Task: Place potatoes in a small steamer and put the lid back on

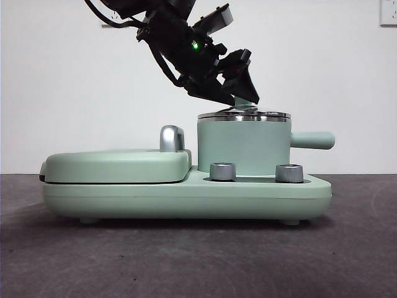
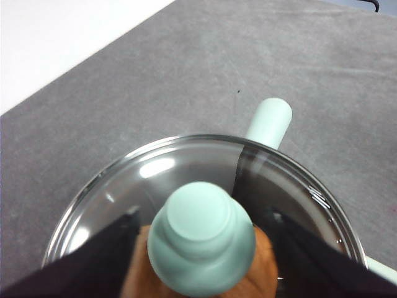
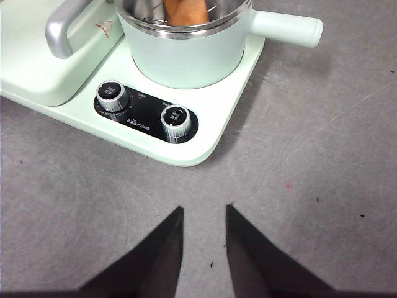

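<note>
The big orange-brown potato (image 2: 260,273) sits inside the mint-green steamer pot (image 1: 243,149) under the clear glass lid (image 2: 186,180). The left end effector (image 2: 201,239), spread around the green knob (image 2: 201,239), could snag it and tip the lid.

Lighting pretty even, bright, soft white from overhead. Front view crisp, white wall (image 1: 347,81) slightly blown out, soft shadow under cooker base (image 1: 186,195). Left wrist view softest: lid (image 2: 186,186) knob and black jaws blurry up close, white glare patches on glass, far corner washed out. Right wrist view sharp, small highlights on dials (image 3: 175,119), only faint shadows on grey table (image 3: 322,186).
</note>
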